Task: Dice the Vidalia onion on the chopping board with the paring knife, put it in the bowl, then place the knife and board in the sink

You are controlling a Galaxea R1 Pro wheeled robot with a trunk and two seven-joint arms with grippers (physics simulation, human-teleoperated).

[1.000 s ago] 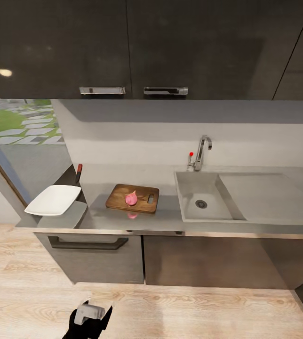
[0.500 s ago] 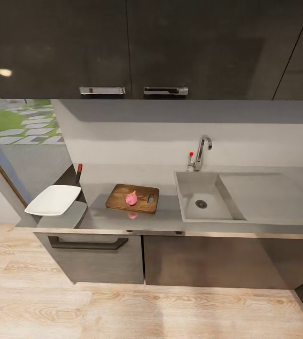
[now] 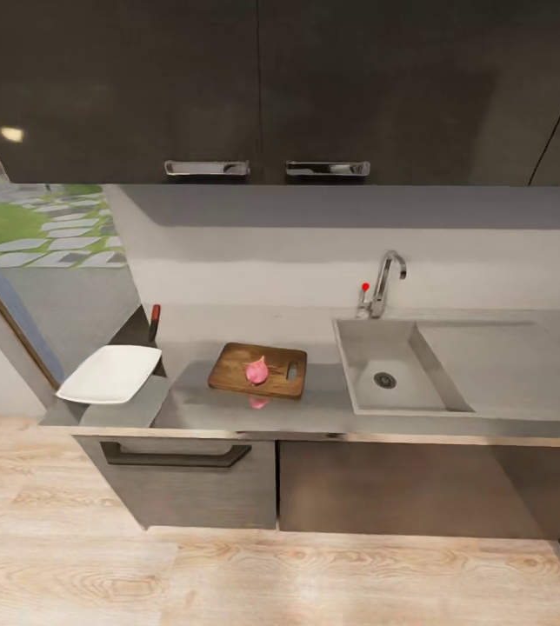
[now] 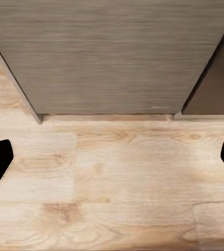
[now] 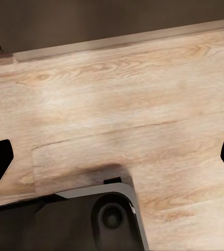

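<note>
Head view, going left to right. White shallow squarish bowl (image 3: 110, 375) sits at the far left end of the long grey stone-like countertop (image 3: 315, 409), partly overhanging a lower grey ledge. Just behind it, against the side panel, small paring knife with reddish-brown handle (image 3: 154, 319), lying flat on the counter, dark blade in view behind the bowl. Next along, dark brown wooden rectangular chopping board (image 3: 258, 369), flat on the counter, well apart from the bowl. Pinkish rounded Vidalia onion (image 3: 257, 371) rests on the board's middle, whole, not yet cut. A second small pink patch on the counter just in front of the board, probably a reflection, cannot tell. Right of the board, grey matte rectangular sink (image 3: 363, 337) with round drain, chrome tap behind, drainboard alongside.

Left gripper (image 4: 112, 157): fingers wide apart, holding nothing, pointed at the pale wood floor and cabinet base. Right gripper (image 5: 112, 157): fingers also spread wide, empty, over floor, with a dark robot base part in view.

Judgement: onion-to-board step looks done; knife pickup is next. The knife should be light and stiff with a thin handle; take it by the reddish handle, mid-length, and mind that it lies flat on the counter. The onion is round, smooth and likely to roll under the blade. The board is rigid and heavier; grip it at an edge.
</note>
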